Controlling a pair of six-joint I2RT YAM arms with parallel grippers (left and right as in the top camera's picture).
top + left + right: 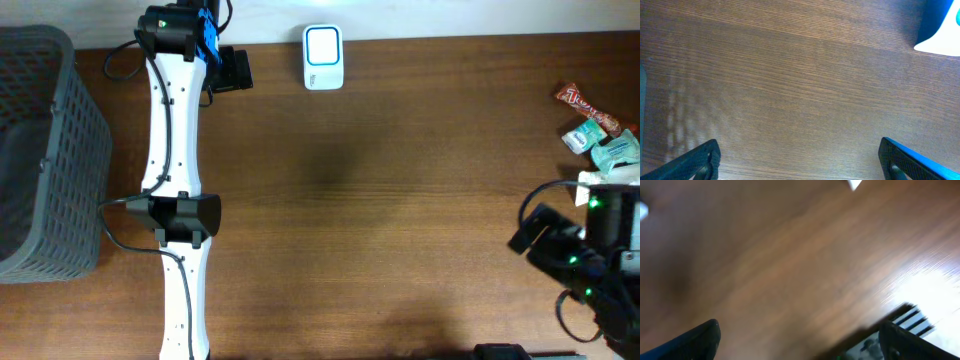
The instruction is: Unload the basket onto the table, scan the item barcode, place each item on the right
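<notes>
Left gripper (800, 156) stands wide open over bare wood, its two fingers far apart with nothing between them. It sits at the far left of the table (400, 200), just left of the white barcode scanner (323, 57). Right gripper (800, 335) is also spread open and empty, high at the near right edge; its wrist view is blurred. The items to scan, a red-wrapped bar (580, 100) and teal-and-white packets (612, 150), lie together at the far right edge, beyond the right gripper and untouched. A grey mesh basket (40, 150) stands at the left edge.
</notes>
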